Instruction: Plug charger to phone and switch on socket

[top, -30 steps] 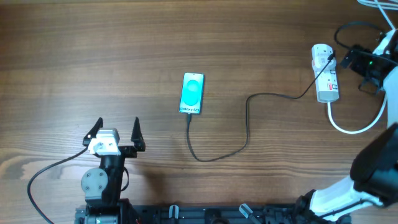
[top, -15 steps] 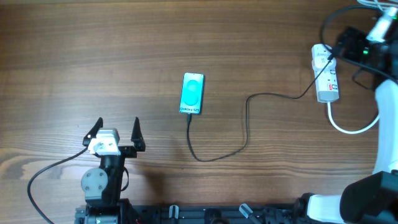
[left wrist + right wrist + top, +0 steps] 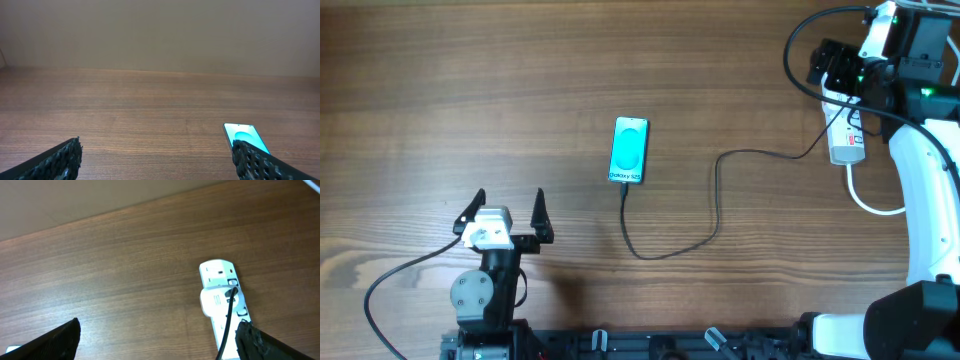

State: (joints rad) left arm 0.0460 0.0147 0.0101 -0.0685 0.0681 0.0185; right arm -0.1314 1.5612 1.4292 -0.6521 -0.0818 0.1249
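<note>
The phone (image 3: 629, 150) lies flat mid-table with its teal screen lit; its corner also shows in the left wrist view (image 3: 240, 134). The black charger cable (image 3: 717, 190) runs from the phone's near edge in a loop to the white socket (image 3: 846, 140) at the far right. I cannot tell if its tip is seated in the phone. My right gripper (image 3: 830, 68) hovers open over the socket's far end. In the right wrist view the socket (image 3: 218, 296) and the cable (image 3: 228, 314) lie by the right finger of the gripper (image 3: 160, 345). My left gripper (image 3: 506, 214) is open and empty near the front edge; its fingers (image 3: 157, 161) frame bare wood.
A thick white cord (image 3: 865, 203) curves from the socket's near end towards the right edge, partly under my right arm (image 3: 920, 190). The left arm's base (image 3: 480, 295) and its black lead sit at the front left.
My right gripper has swung left, from the right side of the socket to above its far end. The phone, the cable and the left arm have not moved.
</note>
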